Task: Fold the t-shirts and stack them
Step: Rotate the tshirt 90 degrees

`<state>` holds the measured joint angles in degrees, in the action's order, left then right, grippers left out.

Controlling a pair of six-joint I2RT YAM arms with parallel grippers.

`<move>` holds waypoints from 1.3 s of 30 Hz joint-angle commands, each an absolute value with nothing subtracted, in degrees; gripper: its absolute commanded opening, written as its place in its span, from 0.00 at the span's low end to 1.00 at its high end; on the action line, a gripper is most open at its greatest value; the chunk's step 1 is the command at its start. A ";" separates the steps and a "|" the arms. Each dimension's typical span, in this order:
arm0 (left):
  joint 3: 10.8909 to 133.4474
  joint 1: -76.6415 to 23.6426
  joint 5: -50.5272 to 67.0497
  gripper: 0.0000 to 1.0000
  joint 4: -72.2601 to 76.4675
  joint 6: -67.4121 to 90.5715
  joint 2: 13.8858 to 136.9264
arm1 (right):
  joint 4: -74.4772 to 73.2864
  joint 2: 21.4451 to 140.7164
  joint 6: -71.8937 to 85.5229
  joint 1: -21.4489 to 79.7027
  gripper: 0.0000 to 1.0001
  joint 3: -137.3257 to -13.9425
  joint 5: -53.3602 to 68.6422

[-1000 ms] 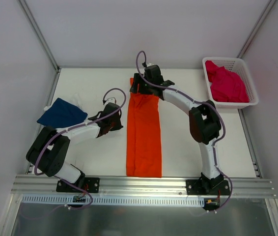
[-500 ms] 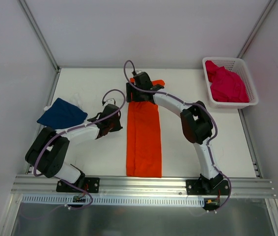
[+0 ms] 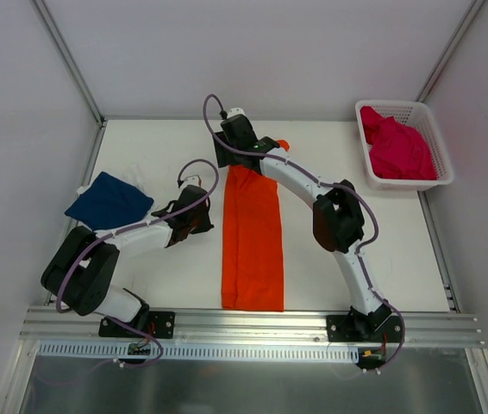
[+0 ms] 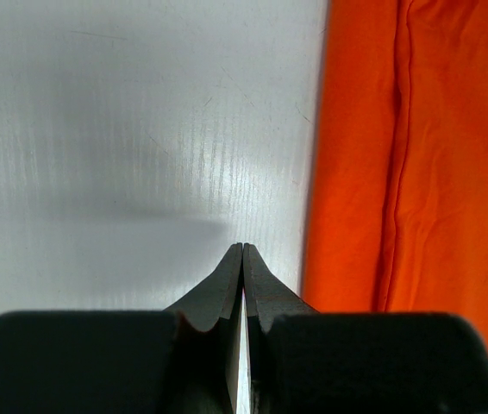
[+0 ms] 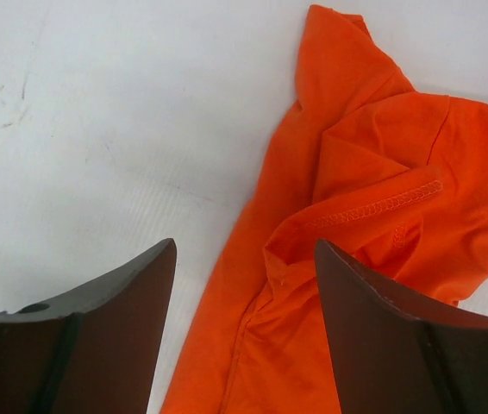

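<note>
Got the orange t-shirt (image 3: 253,241) folded into a long narrow strip mid-table (image 3: 330,198), running 12 to 6 in the top view, 6 o'clock end close to the near edge.

Found the right gripper (image 3: 229,155) hovering over the strip's 12 o'clock end, a bit toward 11. Checked its wrist cam: jaws spread wide with nothing gripped, bunched-up orange t-shirt with a stitched hem showing between the fingers and spilling off to 2 o'clock, bare white table at 10. Can't tell if the fingertips actually touch the cloth.

Spotted the left gripper (image 4: 242,254) at 9 o'clock of the strip, just beside its long edge, roughly mid-length. Pinched fully closed on nothing, tips over bare table, with the shirt's edge at 3 o'clock of them and a sliver of white between. Not touching.

Also got the navy t-shirt (image 3: 110,200) lying flat-ish at 9 o'clock on the table, well apart from the orange one, and the magenta t-shirt (image 3: 397,148) heaped in a white mesh basket (image 3: 441,155) out at 2 o'clock.
</note>
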<state>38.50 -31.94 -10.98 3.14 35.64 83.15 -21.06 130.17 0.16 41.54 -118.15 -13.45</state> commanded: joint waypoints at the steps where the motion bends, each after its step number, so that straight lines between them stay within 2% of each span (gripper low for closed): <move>1: 37.79 -32.61 -12.30 0.00 4.83 35.77 80.60 | -24.69 132.97 -1.93 42.01 0.69 -121.55 -16.26; 13: 36.21 -32.52 -13.36 0.00 5.01 35.51 77.96 | -31.55 137.20 -4.75 43.33 0.67 -125.16 -23.02; 16: 36.04 -32.52 -13.80 0.00 5.10 35.33 77.87 | -31.29 136.15 -5.62 43.68 0.61 -123.75 -24.95; 17: 36.12 -32.52 -13.80 0.00 5.10 35.33 77.78 | -31.12 135.79 -5.80 43.77 0.58 -123.40 -25.57; 18: 36.04 -32.52 -13.80 0.00 5.10 35.42 77.96 | -30.85 135.36 -6.24 43.94 0.48 -122.96 -26.10; 20: 36.12 -32.43 -13.27 0.00 5.19 35.51 78.22 | -30.85 135.09 -6.76 44.47 0.37 -122.87 -27.94; 21: 36.12 -32.52 -13.18 0.00 5.19 35.77 78.40 | -30.85 134.74 -7.03 44.56 0.25 -122.52 -28.12; 22: 36.04 -32.43 -12.84 0.00 5.27 35.86 78.66 | -30.85 134.48 -6.94 44.82 0.19 -122.26 -28.82; 24: 36.04 -32.52 -12.40 0.00 5.54 36.03 79.01 | -30.41 133.43 -6.94 45.09 0.08 -120.69 -29.44; 26: 35.77 -32.52 -11.87 0.00 5.89 36.21 79.28 | -29.63 132.54 -6.94 45.44 0.04 -119.01 -30.58; 31: 35.33 -32.52 -10.90 0.00 6.42 36.56 79.45 | -28.48 127.81 -5.45 46.32 0.02 -111.30 -33.83; 39: 34.28 -32.61 -9.93 0.00 7.56 36.91 79.54 | -27.33 122.17 -2.55 46.76 0.08 -102.57 -39.11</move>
